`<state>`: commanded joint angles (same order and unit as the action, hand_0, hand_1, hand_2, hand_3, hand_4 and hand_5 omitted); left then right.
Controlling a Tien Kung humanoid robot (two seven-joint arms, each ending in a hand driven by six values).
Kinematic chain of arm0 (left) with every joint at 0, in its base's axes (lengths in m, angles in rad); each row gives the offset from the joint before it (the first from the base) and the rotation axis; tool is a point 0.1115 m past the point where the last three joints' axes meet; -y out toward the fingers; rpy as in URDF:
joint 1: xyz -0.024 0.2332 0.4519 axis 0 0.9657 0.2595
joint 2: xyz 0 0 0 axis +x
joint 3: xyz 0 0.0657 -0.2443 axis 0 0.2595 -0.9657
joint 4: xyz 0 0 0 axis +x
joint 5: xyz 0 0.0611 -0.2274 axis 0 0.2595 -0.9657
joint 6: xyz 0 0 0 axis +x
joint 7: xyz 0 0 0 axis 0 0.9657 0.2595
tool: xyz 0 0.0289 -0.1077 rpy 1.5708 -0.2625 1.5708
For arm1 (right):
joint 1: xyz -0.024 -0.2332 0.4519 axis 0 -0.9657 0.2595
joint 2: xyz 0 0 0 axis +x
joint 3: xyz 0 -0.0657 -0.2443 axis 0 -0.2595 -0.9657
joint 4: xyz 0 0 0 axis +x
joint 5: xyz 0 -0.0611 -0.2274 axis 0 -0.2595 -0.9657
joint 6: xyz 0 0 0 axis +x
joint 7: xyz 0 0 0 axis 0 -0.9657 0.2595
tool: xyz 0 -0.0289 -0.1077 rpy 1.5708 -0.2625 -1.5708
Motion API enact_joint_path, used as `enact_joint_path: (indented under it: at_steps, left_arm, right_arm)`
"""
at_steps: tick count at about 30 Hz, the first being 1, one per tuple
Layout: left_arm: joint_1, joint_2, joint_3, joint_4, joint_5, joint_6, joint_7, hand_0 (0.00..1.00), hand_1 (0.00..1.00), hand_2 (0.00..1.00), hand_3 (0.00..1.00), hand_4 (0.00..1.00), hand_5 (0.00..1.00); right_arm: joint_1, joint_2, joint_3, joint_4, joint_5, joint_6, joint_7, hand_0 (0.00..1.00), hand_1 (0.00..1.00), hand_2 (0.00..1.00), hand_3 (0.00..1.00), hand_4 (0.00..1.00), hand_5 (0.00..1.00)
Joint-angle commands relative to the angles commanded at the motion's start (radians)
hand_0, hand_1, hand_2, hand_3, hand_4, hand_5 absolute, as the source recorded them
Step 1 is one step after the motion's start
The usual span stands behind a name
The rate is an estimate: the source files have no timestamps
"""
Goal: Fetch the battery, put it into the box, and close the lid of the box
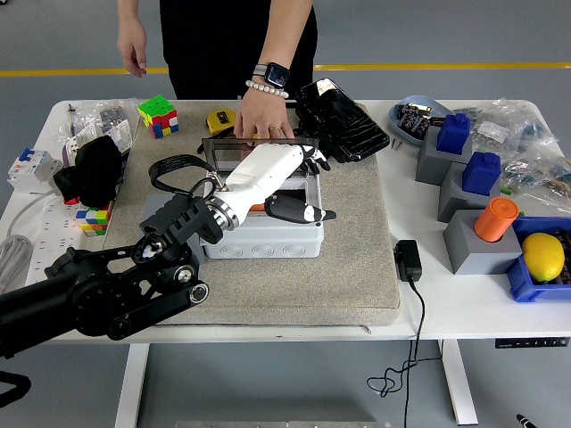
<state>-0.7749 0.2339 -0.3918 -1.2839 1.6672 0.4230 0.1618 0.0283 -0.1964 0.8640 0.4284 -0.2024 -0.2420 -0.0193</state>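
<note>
The left robot hand point(284, 183) reaches from the lower left of the frame over the open white box point(263, 234) at centre, its fingers point(314, 162) spread and holding nothing. Under its palm, inside the box, a sliver of the orange battery point(257, 207) shows. The box sits on a grey mat point(357, 241) on the white worktop point(464, 299). Its clear lid point(230, 152) stands upright at the far side, where a person's hand point(261, 116) rests on its top edge.
</note>
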Motion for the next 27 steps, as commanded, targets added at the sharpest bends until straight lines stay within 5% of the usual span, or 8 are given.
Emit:
enact_joint_path:
  at_steps: [8, 13, 27]
  left_arm:
    - [0.075, 0.049, -0.123, -0.095, -0.002, 0.038, -0.042, 0.374, 0.592, 0.581, 0.561, 0.998, 0.499]
    - [0.116, 0.081, -0.186, -0.116, 0.020, 0.019, -0.013, 0.364, 0.562, 0.553, 0.531, 0.998, 0.527]
    - [0.192, 0.173, -0.133, -0.133, 0.006, -0.011, -0.023, 0.310, 0.486, 0.492, 0.496, 0.998, 0.543]
  right_arm:
    - [-0.003, 0.002, 0.001, -0.001, 0.000, 0.000, 0.000, 0.568, 0.631, 0.643, 0.541, 0.861, 0.385]
    - [-0.004, 0.001, 0.002, -0.001, -0.001, 0.000, 0.001, 0.568, 0.631, 0.643, 0.541, 0.861, 0.385]
    - [-0.003, 0.002, 0.008, -0.001, 0.000, -0.001, 0.003, 0.568, 0.631, 0.644, 0.541, 0.861, 0.385]
